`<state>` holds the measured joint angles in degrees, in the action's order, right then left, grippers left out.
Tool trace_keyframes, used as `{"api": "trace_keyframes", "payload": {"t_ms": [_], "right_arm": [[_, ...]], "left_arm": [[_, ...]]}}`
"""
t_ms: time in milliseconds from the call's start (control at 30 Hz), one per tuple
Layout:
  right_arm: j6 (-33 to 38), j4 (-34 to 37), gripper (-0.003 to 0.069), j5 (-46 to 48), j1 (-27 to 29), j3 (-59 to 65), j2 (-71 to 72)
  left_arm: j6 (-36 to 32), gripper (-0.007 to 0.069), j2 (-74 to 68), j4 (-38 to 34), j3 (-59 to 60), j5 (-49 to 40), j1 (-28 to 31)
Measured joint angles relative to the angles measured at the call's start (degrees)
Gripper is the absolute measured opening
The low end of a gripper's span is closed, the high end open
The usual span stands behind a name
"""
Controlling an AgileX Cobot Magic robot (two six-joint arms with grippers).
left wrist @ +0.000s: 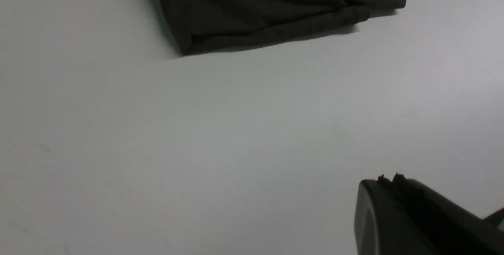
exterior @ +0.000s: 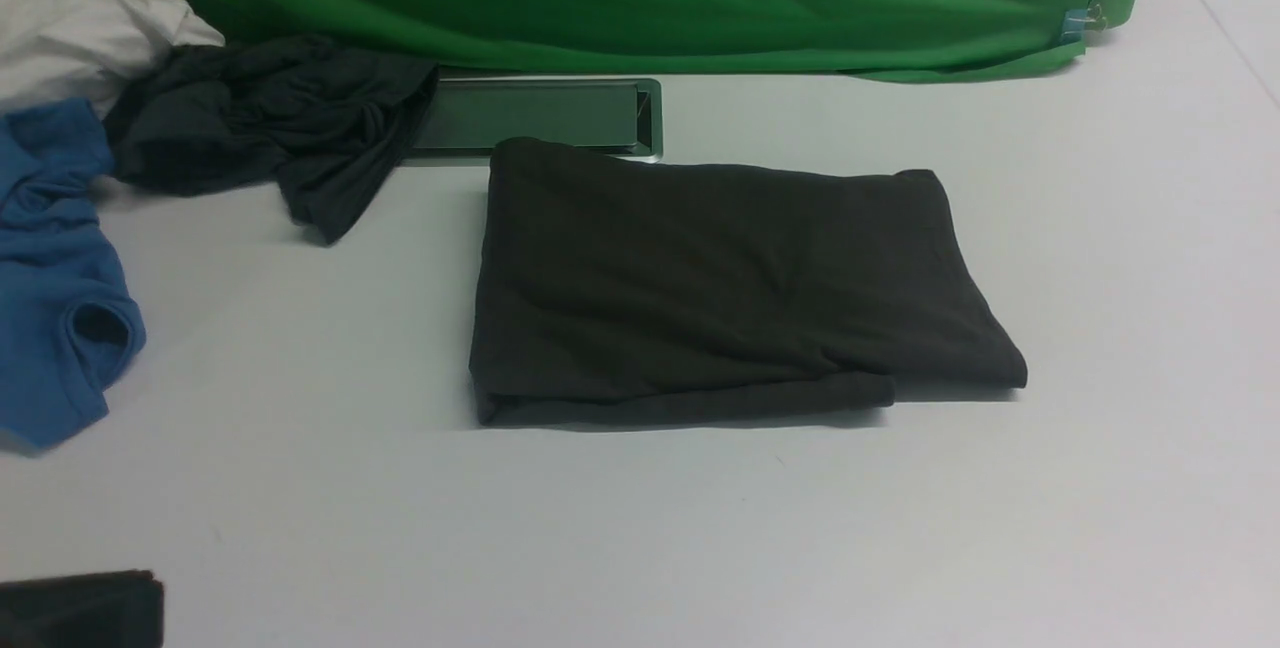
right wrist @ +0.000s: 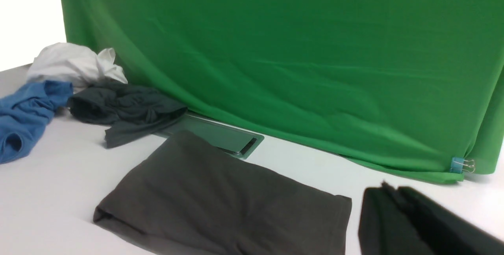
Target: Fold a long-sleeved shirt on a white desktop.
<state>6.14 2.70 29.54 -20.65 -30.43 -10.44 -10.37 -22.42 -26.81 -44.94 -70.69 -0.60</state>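
long-sleeved shirt (exterior: 730,293) folded, well apart from both claws | left claw (left wrist: 388,180) closed | right claw (right wrist: 390,188) closed

The long-sleeved shirt (exterior: 720,288) lies folded into a thick, roughly rectangular packet — dark brownish-black, plain side up, with no lettering or label showing. Its layers stack at the near edge, where a lower fold juts out slightly under the top one. The right near corner tapers to a soft point. It rests flat near the middle of the white desk (exterior: 640,528) — smooth, matte, broad on every side of it.
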Motion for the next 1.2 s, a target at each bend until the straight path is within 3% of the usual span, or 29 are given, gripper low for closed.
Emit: {"api": "trace_keyframes", "payload": {"t_ms": [600,800,1067,1133,1200], "right_arm": [[-1.0,0.0,0.0074,0.0,0.0,0.0,0.0],[-1.0,0.0,0.0083,-0.1,0.0,0.0,0.0],[-1.0,0.0,0.01,-0.1,0.0,0.0,0.0],[-1.0,0.0,0.0104,-0.2,0.0,0.0,0.0],[-1.0,0.0,0.0112,-0.2,0.0,0.0,0.0]], "left_arm": [[-0.1,0.0017,4.8,-0.2,0.0,0.1,0.0],[-5.9,0.0017,4.9,2.2,0.0,1.0,0.0],[-7.5,0.0017,4.9,5.7,1.8,12.5,0.0],[-6.3,0.0017,5.1,7.9,3.2,16.8,0.0],[-0.1,0.0017,6.0,14.5,7.2,25.2,0.4]]}}
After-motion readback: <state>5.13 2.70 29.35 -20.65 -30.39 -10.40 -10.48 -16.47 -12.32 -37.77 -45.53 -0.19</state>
